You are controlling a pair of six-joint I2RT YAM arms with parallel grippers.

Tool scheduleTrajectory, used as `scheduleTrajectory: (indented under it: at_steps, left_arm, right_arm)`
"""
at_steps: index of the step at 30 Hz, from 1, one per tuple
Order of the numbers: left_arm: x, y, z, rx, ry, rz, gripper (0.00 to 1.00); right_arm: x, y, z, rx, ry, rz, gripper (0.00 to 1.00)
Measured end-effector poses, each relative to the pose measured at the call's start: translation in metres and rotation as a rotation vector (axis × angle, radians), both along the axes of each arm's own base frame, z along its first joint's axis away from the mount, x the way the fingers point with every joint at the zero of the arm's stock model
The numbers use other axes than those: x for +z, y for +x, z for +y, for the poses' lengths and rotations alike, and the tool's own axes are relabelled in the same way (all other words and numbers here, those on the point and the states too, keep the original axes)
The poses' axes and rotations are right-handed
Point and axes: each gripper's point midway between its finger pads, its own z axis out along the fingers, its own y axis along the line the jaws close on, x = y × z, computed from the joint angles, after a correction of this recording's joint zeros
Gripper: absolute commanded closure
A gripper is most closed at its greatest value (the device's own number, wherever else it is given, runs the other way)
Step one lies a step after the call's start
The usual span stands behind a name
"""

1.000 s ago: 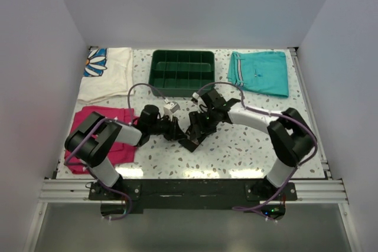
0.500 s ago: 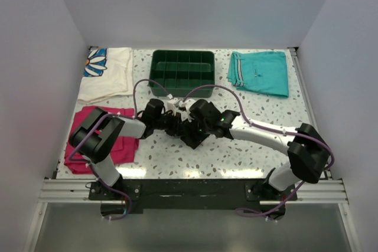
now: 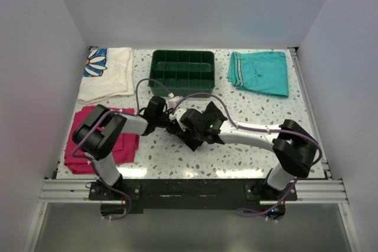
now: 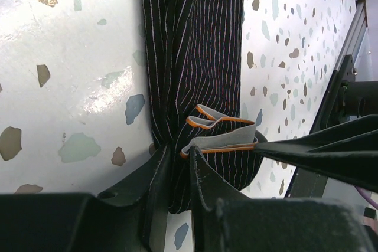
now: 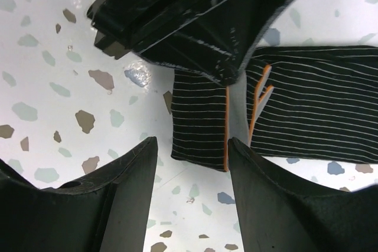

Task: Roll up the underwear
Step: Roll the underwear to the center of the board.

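White walls box in a speckled desk [image 3: 177, 160]. At its middle, near the front, both arms meet over the underwear [image 4: 195, 51], which lies on the desk as a long, narrow strip of black pinstriped fabric. The left gripper [image 4: 177, 166] is closed on one end of the strip. Its two fingers pinch a bunched fold between them, and an orange-edged hem [image 4: 221, 128] curls up just beside the fingertips. The right gripper [image 5: 192, 146] is half open, its fingers [image 5: 124, 187] on either side of a striped flap with an orange edge; whether they touch the cloth I cannot tell. The left gripper's dark body fills the top of the right wrist view, directly over that end of the fabric. From above, the two grippers sit close together and hide most of the underwear. Behind them, toward the back wall, stands a green tray [image 3: 183, 70] with compartments. At the back right lie teal shorts [image 3: 260, 72], at the back left a white flowered cloth [image 3: 109, 74], and at the front left a magenta cloth [image 3: 127, 151], partly under the left arm.
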Motion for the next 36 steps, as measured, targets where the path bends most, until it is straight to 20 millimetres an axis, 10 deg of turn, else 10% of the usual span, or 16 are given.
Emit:
scheduleTrajectory:
  at_steps: [27,36]
  left_arm:
    - [-0.001,0.000,-0.002,-0.018,0.002,0.039,0.90]
    - [-0.001,0.000,-0.003,-0.024,-0.006,0.047,0.90]
  right_arm:
    - [-0.036,0.014,-0.015,0.004,-0.218,-0.095,0.46]
    - [-0.038,0.018,-0.017,-0.018,-0.218,-0.118,0.65]
